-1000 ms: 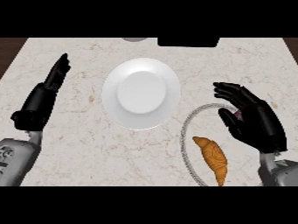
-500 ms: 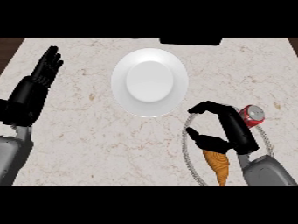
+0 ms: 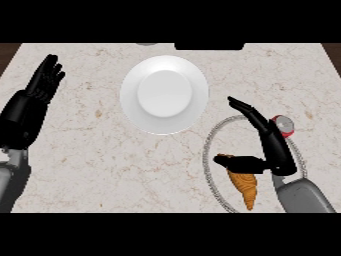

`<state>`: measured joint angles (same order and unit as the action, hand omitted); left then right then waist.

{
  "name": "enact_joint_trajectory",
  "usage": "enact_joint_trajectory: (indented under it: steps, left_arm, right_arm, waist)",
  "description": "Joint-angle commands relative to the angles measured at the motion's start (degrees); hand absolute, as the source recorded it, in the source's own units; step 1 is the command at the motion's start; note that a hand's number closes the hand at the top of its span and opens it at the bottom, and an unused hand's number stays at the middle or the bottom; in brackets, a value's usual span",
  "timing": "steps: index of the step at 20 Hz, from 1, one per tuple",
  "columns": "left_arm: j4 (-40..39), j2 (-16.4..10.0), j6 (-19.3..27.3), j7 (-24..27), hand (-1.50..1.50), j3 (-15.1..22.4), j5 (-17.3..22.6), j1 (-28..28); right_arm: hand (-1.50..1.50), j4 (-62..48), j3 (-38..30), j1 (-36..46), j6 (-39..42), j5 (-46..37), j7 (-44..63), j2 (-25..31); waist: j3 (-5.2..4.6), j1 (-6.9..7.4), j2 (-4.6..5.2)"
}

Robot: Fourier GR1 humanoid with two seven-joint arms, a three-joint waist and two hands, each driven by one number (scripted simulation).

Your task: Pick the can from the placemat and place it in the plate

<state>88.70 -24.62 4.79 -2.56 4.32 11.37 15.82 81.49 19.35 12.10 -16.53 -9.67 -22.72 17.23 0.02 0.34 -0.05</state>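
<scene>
The white round plate [image 3: 164, 94] lies at the counter's middle, toward the back. A red can [image 3: 283, 125] with a silver top stands on the round, grey-rimmed placemat [image 3: 210, 150] at the right. My right hand [image 3: 272, 143] is over the placemat right beside the can on its left, hiding most of the can's body. Its fingers stretch up and left, the thumb [image 3: 236, 161] sticks out to the left, and nothing is between them. My left hand [image 3: 31, 102] rests open at the left edge, fingers up.
A brown croissant [image 3: 246, 187] lies on the placemat's near part, just under my right thumb. A dark object [image 3: 208, 46] sits at the counter's back edge. Dark wood floor shows past the counter's left and right sides.
My right hand has moved up toward the back, beside the can, and its fingers have straightened out to the can's left. The left hand has stayed raised and open.
</scene>
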Motion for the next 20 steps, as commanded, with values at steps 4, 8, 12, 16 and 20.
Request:
enact_joint_trajectory:
  steps: [4, 8, 12, 16, 20]
  left_arm:
    - [0.6, -0.7, -0.6, 0.3, 0.0, -1.7, -0.2, -1.7]
    - [0.2, -1.4, -0.1, -2.1, 0.0, -2.6, -0.1, 1.8]
    - [1.1, -0.6, -0.6, -1.8, 0.0, -1.5, -0.4, 0.2]
    - [1.5, -0.3, -0.3, -4.1, 0.0, -1.8, -0.1, 2.3]
    - [3.3, 0.6, -1.4, -1.7, 0.0, -1.7, -1.1, -2.2]
  right_arm:
    - [-1.5, 9.0, 0.3, 2.9, 2.3, -11.6, 20.5, 11.3]
    - [-1.5, 10.8, 0.8, 5.7, 12.3, -15.0, 34.7, 19.9]
    - [-1.5, 14.2, 5.3, 9.2, 23.4, -17.0, 48.6, 22.1]
    - [-1.5, 16.0, 6.7, 11.6, 35.6, -12.5, 58.1, 22.6]
    - [-1.5, 14.9, 7.5, 11.8, 38.5, -13.9, 63.9, 18.4]
  waist:
    - [-0.25, -0.73, -0.39]
    - [-0.4, -1.78, -0.54]
    - [-0.36, -0.52, -0.35]
    - [-0.19, -0.34, -0.13]
    - [-0.06, 0.09, 0.01]
